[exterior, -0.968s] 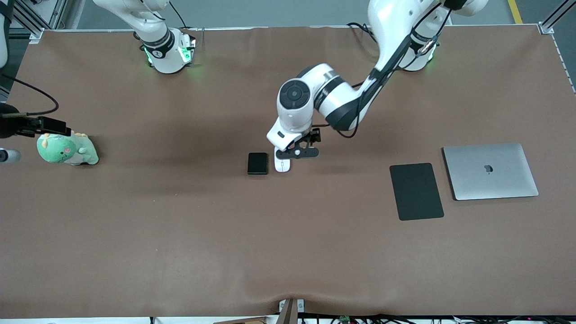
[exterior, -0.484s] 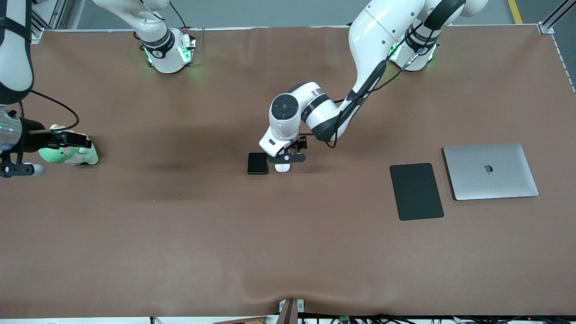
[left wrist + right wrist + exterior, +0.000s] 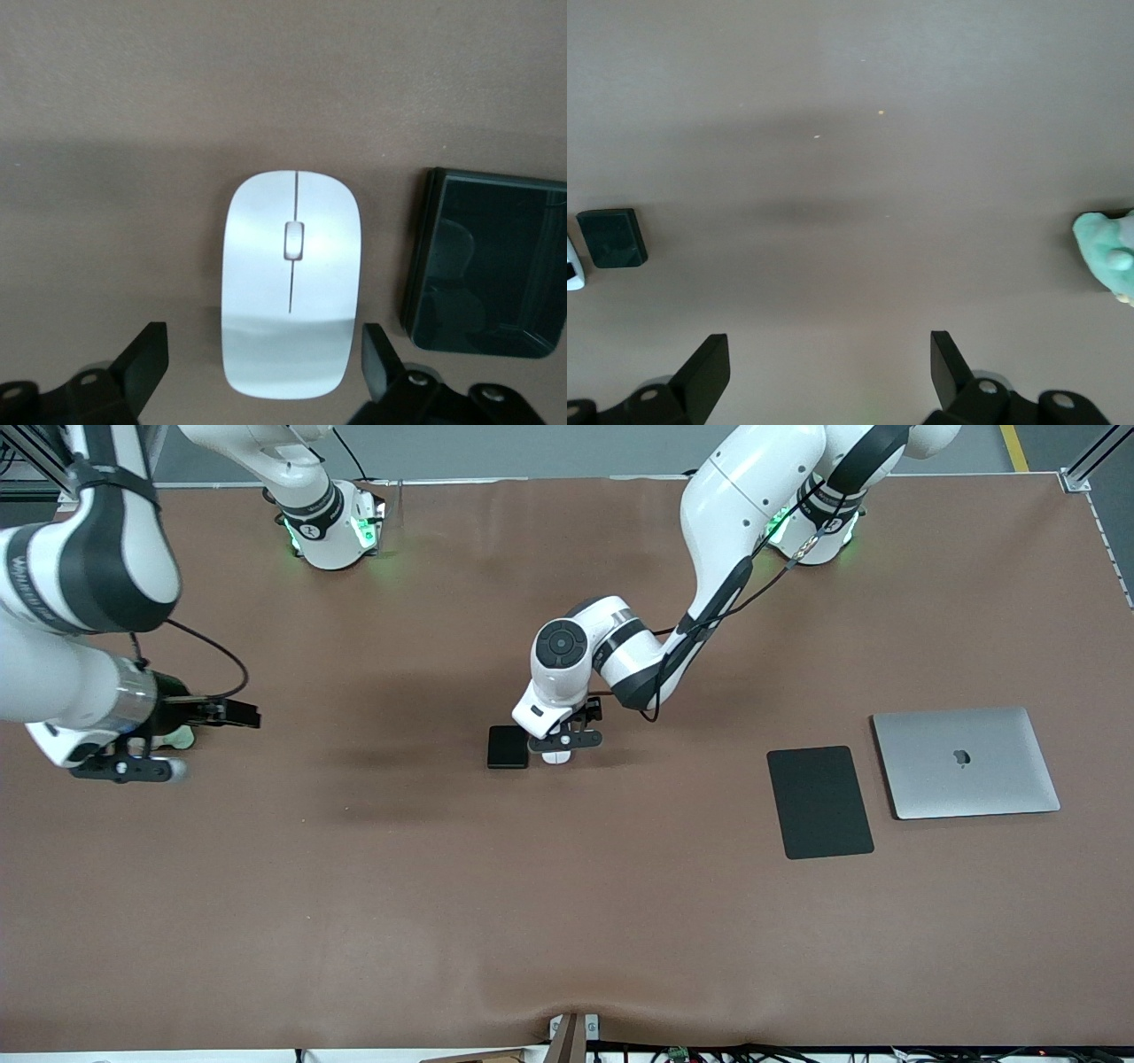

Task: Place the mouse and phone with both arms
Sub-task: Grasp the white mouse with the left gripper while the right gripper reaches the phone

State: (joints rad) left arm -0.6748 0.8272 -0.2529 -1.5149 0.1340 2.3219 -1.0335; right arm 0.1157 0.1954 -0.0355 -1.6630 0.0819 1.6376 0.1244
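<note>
Brown table cover, grey floor, aluminium frame corners

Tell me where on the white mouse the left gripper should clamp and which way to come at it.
Grip the mouse across its two long sides near the rear half, coming straight down from above. It lies flat on the table with the phone close beside one flank, so one finger must slip into that narrow gap. The left gripper already straddles it, jaws open; the low, smooth shell probably needs a low pinch.
</note>
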